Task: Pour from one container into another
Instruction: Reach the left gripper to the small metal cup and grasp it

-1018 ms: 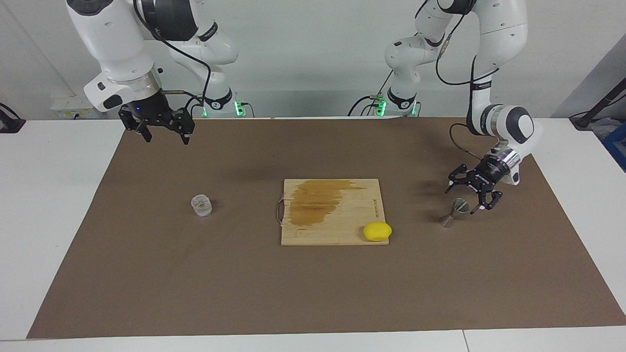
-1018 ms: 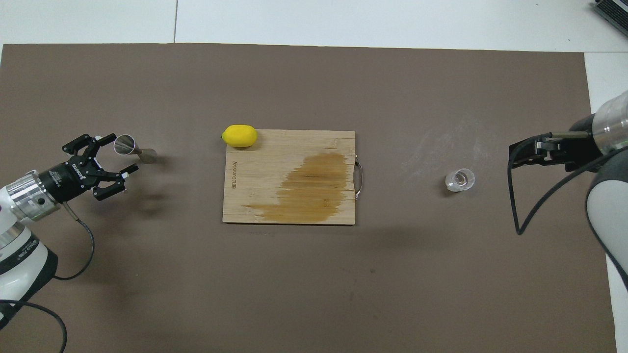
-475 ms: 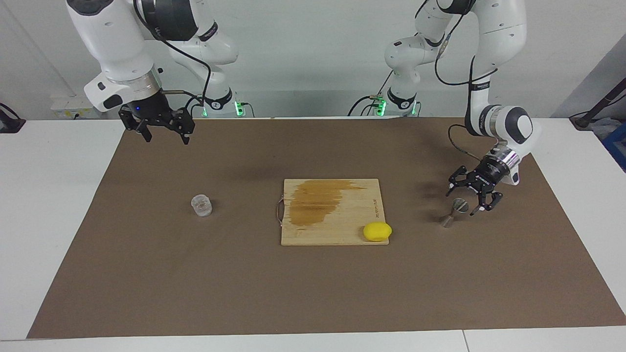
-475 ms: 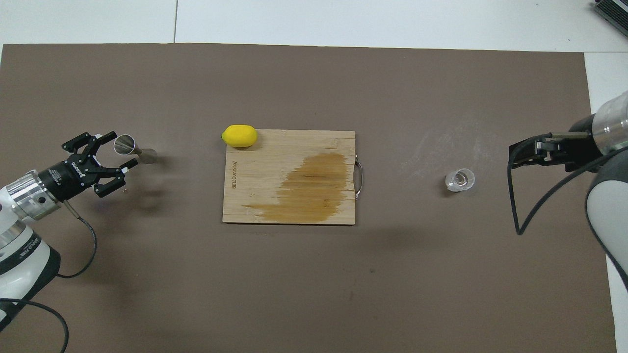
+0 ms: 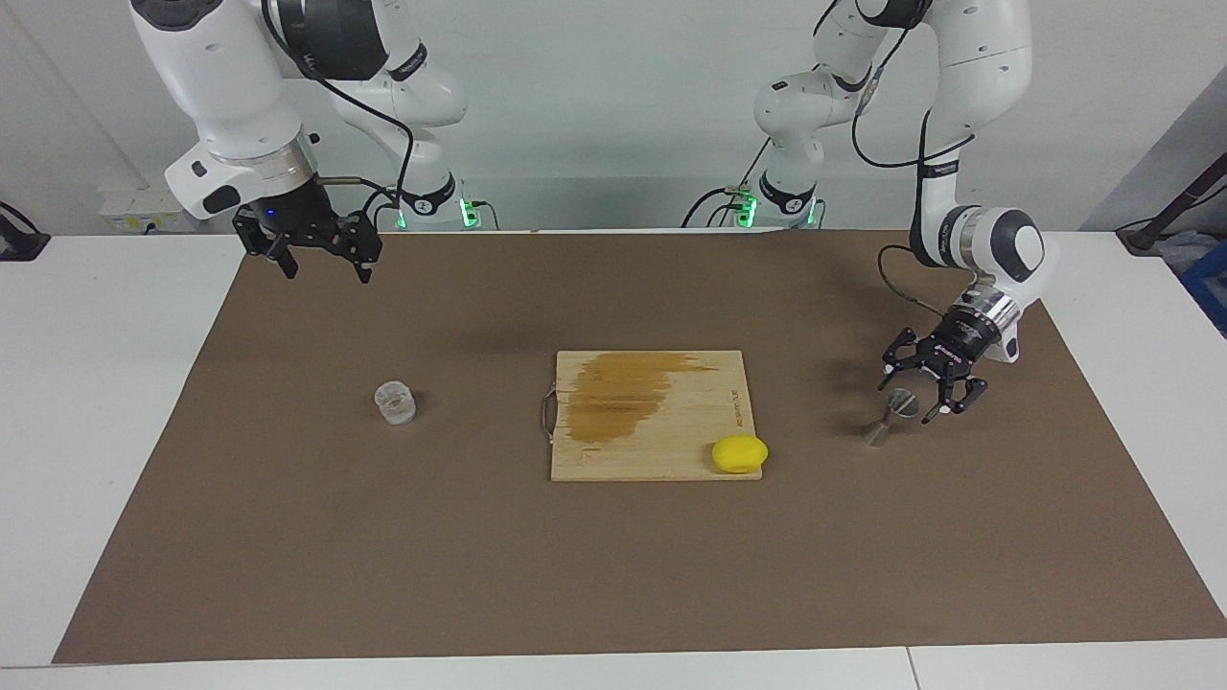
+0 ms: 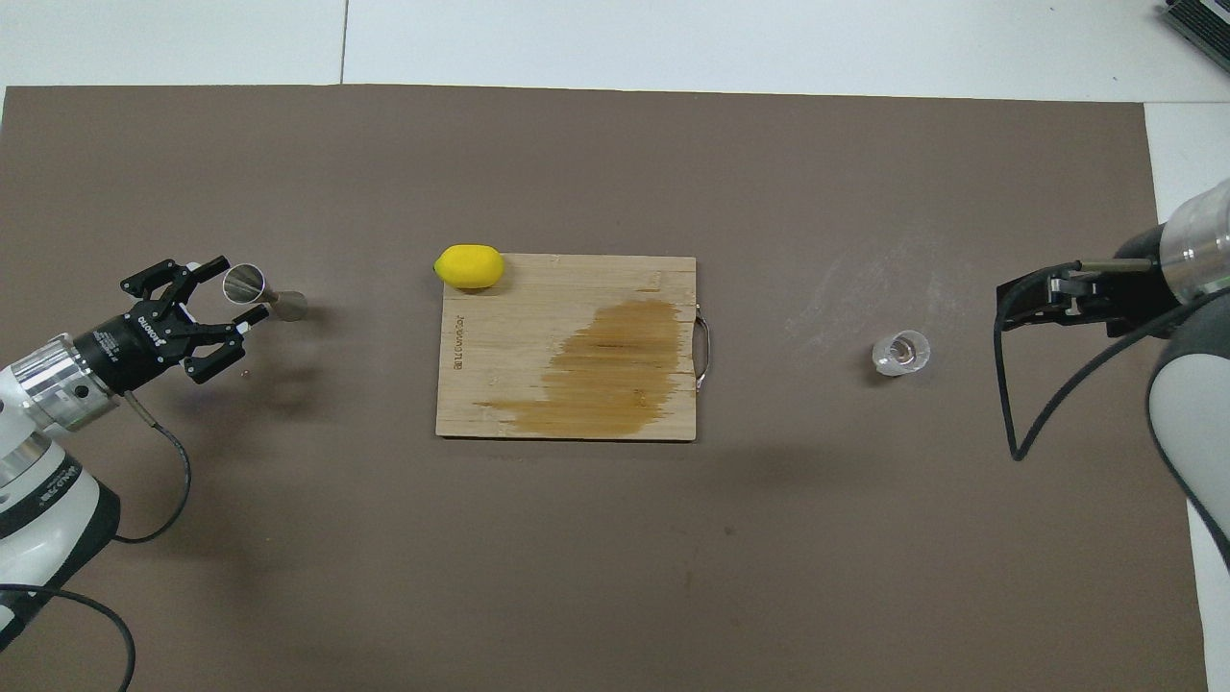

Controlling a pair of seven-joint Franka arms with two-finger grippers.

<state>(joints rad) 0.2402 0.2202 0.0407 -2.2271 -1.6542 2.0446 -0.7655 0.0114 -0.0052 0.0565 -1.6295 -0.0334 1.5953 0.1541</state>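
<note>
The steel jigger [image 5: 888,420] stands on the brown mat toward the left arm's end of the table; it also shows in the overhead view [image 6: 267,295]. My left gripper [image 5: 911,395] is open, low over the mat, with its fingers on either side of the jigger's upper cone [image 6: 238,288]; I cannot tell if they touch it. The clear glass cup [image 5: 394,402] stands toward the right arm's end and shows in the overhead view [image 6: 900,353] too. My right gripper [image 5: 324,270] [image 6: 1011,303] is open and empty, raised above the right arm's end of the mat, apart from the cup.
A wooden cutting board [image 5: 652,450] with a dark stain and a wire handle lies mid-table [image 6: 577,288]. A yellow lemon [image 5: 738,453] [image 6: 469,266] sits at the board's corner nearest the jigger. The brown mat [image 5: 613,575] covers most of the white table.
My left gripper has shifted slightly and settled closer around the jigger's upper cone. The right arm, cup, board and lemon have not moved.
</note>
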